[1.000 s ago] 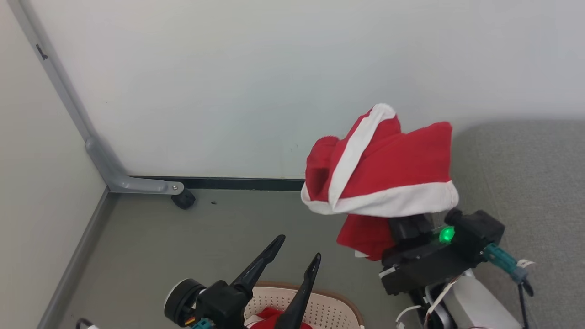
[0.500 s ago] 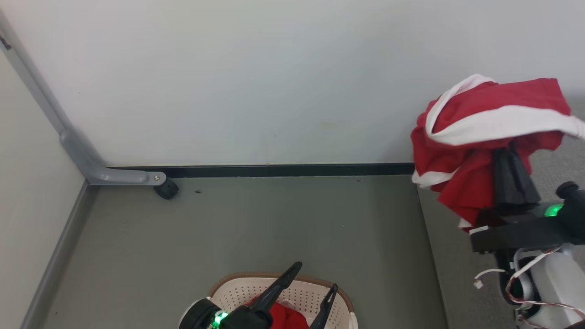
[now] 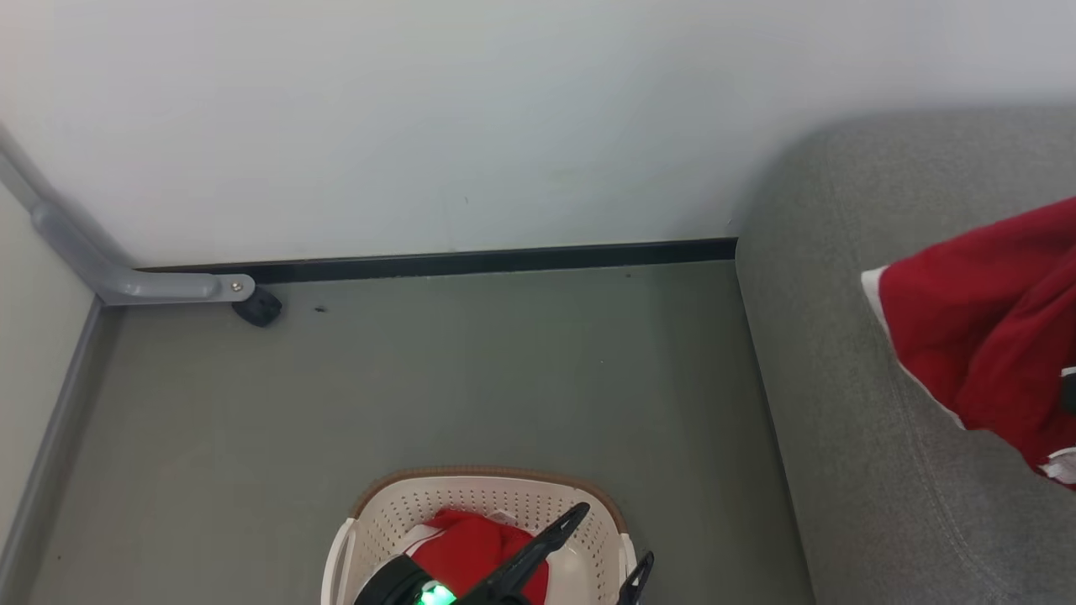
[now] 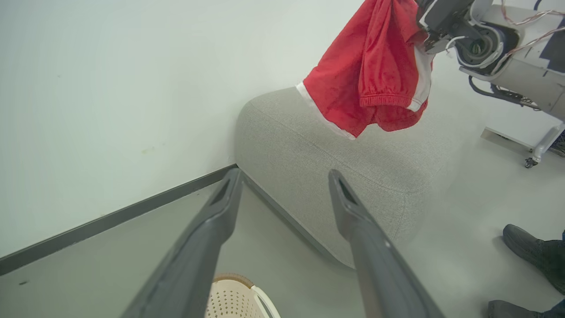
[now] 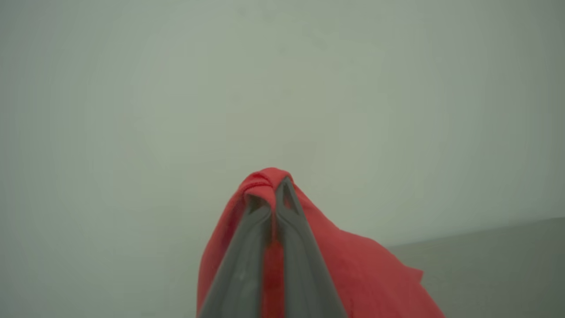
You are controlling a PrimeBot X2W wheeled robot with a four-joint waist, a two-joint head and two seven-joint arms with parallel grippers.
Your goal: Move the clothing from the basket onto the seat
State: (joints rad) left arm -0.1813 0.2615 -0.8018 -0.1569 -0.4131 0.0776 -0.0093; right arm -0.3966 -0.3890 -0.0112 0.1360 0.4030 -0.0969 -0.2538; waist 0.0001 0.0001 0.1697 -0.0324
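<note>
One red garment [image 4: 366, 75] is dangling over the sofa seat [image 4: 318, 150], pinched in the right gripper [image 5: 273, 190]; another garment [image 3: 466, 546] is sitting in the basket [image 3: 395, 512], left gripper [image 4: 283, 173] gaping empty

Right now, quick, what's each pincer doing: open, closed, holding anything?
Left pincer: open, holding nothing.
Right pincer: shut on the red-and-white garment, which hangs over the grey sofa seat.

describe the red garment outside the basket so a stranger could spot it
Start at the big grey seat. Above it hangs a red garment with thin white edging, pinched in the right pincer. Unlike the other red garment, lying in the cream basket, it dangles in mid-air.
</note>
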